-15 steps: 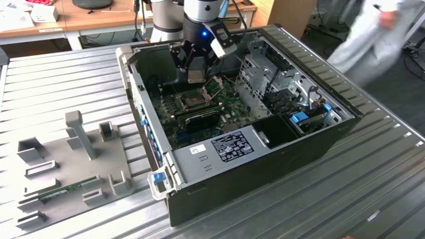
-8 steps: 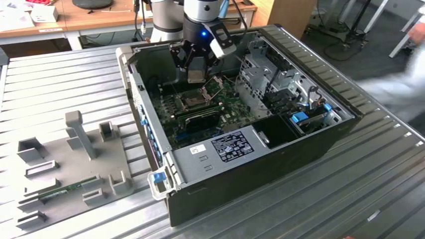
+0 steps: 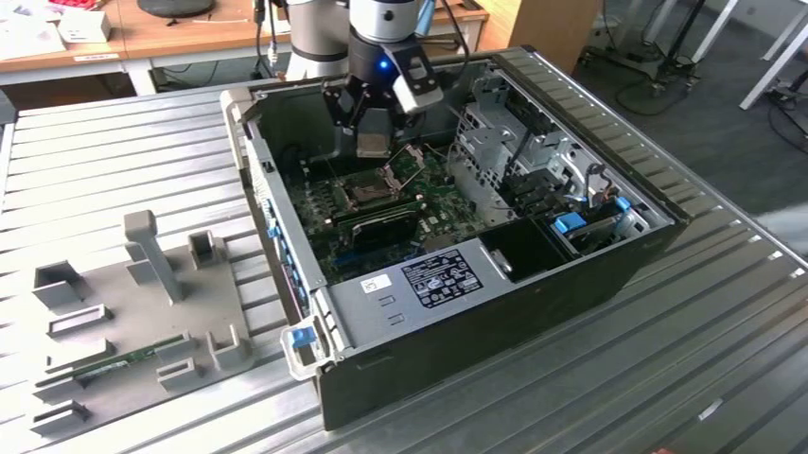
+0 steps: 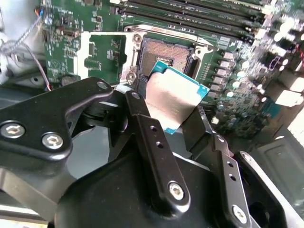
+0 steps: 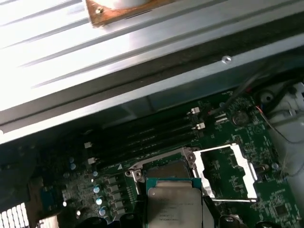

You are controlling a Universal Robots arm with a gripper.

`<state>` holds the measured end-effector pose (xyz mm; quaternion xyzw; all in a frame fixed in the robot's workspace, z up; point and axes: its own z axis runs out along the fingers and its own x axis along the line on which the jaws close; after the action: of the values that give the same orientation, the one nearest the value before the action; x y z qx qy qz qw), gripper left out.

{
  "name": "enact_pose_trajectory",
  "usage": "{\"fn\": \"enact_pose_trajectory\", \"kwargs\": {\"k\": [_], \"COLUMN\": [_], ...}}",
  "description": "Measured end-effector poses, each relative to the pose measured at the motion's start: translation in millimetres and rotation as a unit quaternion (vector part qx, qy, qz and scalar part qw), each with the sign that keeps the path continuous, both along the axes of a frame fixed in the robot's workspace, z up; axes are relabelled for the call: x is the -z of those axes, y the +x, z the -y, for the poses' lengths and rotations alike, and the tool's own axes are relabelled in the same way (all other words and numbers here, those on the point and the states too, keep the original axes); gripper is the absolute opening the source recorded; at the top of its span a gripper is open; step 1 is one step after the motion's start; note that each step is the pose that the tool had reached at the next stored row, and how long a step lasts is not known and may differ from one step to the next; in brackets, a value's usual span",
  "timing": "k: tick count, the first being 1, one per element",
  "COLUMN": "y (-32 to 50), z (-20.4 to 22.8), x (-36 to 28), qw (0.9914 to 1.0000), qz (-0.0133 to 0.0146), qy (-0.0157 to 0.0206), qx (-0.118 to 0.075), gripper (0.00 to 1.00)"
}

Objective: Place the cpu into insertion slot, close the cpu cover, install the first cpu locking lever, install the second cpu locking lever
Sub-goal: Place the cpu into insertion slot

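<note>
room: wooden desk along the far side; dark floor at the exterior view's right, with white furniture legs standing on it.
table: ribbed silver metal, bright with glare, carrying the case and the plate.
case: black tower laid on its side in the middle of the table, side panel off, insides open upward.
plate: grey, flat on the table just beside the case, at the exterior view's left; set with upright grey holders; one memory stick lying on it.
board: green, flat on the bottom of the case, crowded with small parts; long black memory slots in a row next to the slot.
arm: reaching down into the case from the desk side.
gripper: inside the case, above the board; black fingers pressed onto two opposite edges of the cpu, pinching it.
cpu: between the fingers, dull metal top showing in both wrist views; hanging over the slot, clear of it, not seated.
slot: dark square socket with a silvery rim, bare and uncovered, on the board directly under the gripper.
cover: silvery frame swung open off the slot, hinged at the slot's edge; green board showing through its window; whether flat or raised, hard to tell.
</note>
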<state>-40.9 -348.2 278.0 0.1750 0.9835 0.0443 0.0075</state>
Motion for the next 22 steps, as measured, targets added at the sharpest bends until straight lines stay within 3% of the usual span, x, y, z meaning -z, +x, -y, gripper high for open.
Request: {"fn": "enact_pose_trajectory", "kwargs": {"k": [3,6,11,14,17,22], "y": [0.0,0.0,0.0,0.0,0.0,0.0], "z": [0.0,0.0,0.0,0.0,0.0,0.0], "x": [0.3,0.7,1.3,1.7,2.0,2.6], "qw": [0.99964,0.99852,0.99503,0.99192,0.98814,0.98007], "qz": [0.0,0.0001,0.0,0.0,0.0001,0.0], "qy": [0.0,0.0,0.0,0.0001,0.0001,0.0001], "qx": [0.027,0.054,0.1,0.127,0.154,0.199], "gripper": [0.54,0.54,0.54,0.54,0.54,0.54]}}
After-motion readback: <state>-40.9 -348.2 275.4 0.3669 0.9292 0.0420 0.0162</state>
